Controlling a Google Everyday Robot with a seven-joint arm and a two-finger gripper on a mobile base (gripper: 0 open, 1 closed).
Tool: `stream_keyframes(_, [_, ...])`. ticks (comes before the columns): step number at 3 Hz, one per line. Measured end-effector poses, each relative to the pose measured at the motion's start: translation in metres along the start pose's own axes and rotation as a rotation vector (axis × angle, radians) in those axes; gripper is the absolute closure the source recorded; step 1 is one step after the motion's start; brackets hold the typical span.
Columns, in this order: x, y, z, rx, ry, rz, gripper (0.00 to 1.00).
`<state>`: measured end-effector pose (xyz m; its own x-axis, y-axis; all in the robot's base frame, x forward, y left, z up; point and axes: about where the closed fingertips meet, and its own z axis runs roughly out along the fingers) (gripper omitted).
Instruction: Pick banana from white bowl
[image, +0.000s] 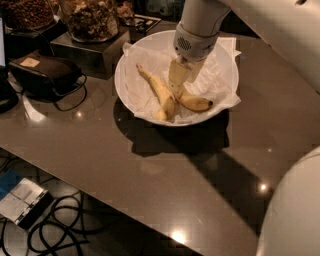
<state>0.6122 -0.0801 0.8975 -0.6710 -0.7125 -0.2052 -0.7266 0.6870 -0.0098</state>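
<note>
The white bowl, wide, shallow and lined with crumpled white paper, stands on the dark table at centre back. Two bananas lie in it. The banana is the thicker, curved one with a dark tip pointing right. A slimmer, paler banana lies to its left, with its thin stem pointing to the back left. My gripper reaches down into the bowl from the white arm above. It sits over the left end of the banana, where the two bananas meet, and hides that end.
Glass jars of snacks stand on a dark box at back left. A black device with a cable lies left of the bowl. The table's front edge runs diagonally, with cables on the floor below. My white body fills the lower right.
</note>
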Motion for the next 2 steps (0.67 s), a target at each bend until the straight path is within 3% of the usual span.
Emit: stream_keyframes(2, [0.0036, -0.0054, 0.0114, 0.005, 0.017, 0.016, 0.53])
